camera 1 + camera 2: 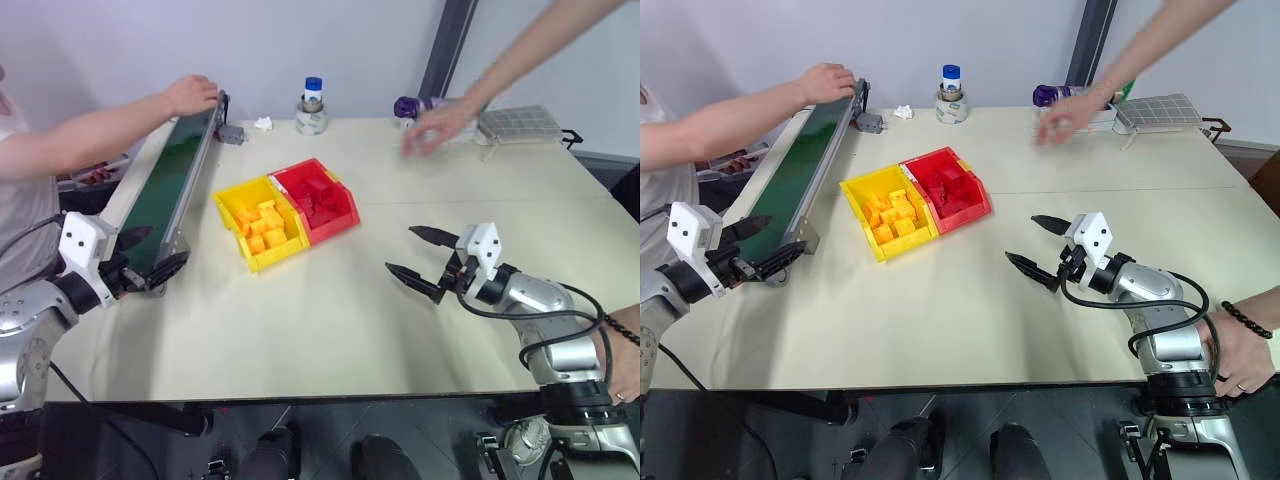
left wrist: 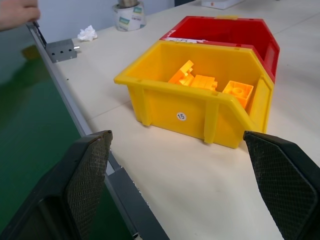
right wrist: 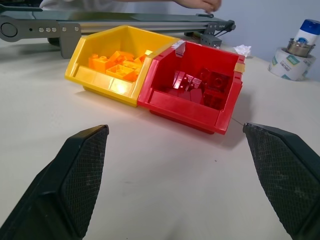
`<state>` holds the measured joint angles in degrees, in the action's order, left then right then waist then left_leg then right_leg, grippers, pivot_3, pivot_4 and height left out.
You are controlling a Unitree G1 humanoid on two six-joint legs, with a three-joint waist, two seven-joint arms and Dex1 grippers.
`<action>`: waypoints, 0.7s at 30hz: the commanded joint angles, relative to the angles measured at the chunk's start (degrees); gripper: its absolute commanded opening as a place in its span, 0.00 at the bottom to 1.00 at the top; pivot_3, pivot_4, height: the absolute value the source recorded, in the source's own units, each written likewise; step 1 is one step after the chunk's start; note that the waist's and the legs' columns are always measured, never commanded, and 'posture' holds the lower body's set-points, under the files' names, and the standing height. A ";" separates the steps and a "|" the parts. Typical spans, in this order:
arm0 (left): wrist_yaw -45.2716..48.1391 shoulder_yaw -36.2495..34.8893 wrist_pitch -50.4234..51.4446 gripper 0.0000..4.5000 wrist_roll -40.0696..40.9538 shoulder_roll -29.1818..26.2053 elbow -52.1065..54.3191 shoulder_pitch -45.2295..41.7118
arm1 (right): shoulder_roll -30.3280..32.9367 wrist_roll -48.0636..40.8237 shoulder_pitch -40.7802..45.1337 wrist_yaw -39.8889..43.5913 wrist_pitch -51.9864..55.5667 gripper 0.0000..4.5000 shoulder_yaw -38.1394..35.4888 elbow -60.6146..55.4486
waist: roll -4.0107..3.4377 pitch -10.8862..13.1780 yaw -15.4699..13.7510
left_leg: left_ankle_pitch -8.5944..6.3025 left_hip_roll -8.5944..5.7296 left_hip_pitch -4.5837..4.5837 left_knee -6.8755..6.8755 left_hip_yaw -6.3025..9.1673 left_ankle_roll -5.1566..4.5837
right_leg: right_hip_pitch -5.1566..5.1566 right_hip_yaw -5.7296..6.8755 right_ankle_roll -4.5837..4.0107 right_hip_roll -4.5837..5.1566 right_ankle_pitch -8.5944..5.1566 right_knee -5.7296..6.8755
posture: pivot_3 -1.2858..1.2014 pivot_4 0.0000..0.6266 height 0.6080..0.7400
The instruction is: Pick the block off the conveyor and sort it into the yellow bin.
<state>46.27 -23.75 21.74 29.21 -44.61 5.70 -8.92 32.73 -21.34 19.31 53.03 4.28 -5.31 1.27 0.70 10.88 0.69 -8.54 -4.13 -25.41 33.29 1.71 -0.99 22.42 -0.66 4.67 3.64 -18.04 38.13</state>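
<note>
A: At the conveyor's (image 1: 172, 190) far end, a person's hand (image 1: 192, 94) rests; no block visible on the belt yet. Yellow bin (image 1: 232, 199) sits just beside it.

B: Grippers?

A: Left gripper (image 1: 150, 257) wide apart, empty, near the belt's end. Right gripper (image 1: 420, 256) likewise spread, empty.

B: Handling?

A: Probably light, rigid, slick plastic; pinch opposite flat sides.

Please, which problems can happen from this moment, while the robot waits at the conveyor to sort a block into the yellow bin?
1. A person's hand rests on the far end of the conveyor; the open left end effector waits at the near end, so contact is possible.
2. The yellow bin touches the red bin, so a block released slightly off may land in the wrong one.
3. A second hand moves over the table beyond the open right end effector.
</note>
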 commanded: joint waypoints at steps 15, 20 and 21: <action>-0.87 -2.64 -1.63 0.98 0.76 0.01 2.66 1.55 | -0.24 -0.25 0.47 0.02 -1.91 1.00 -0.63 -1.43 | 0.00 0.00 0.01 | 0.00 0.00 0.01 0.04 0.00 0.00 | -0.02 0.00 0.03 0.00 0.02 0.02 | 0.52 0.24 1.00; -2.58 -4.40 -0.47 0.98 2.29 0.77 5.16 3.71 | -0.36 -0.22 0.67 0.13 -1.98 1.00 -0.52 -1.18 | 0.00 0.00 0.02 | 0.00 0.00 0.01 0.04 0.00 0.00 | -0.02 0.00 0.03 0.00 0.02 0.02 | 0.52 0.24 1.00; -2.90 -4.72 -0.22 0.98 2.57 0.94 5.71 4.18 | -0.37 -0.23 0.70 0.17 -1.99 1.00 -0.50 -1.13 | 0.00 0.00 0.04 | 0.00 0.00 0.01 0.04 0.00 0.00 | -0.02 0.00 0.03 0.00 0.02 0.02 | 0.52 0.24 1.00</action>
<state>44.19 -25.95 21.15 30.64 -43.67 8.78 -5.03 32.56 -21.06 19.32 53.18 3.34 -5.25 1.28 0.70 10.88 0.73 -8.54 -4.13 -25.40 33.33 1.70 -0.99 22.39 -0.66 4.70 3.64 -18.02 38.15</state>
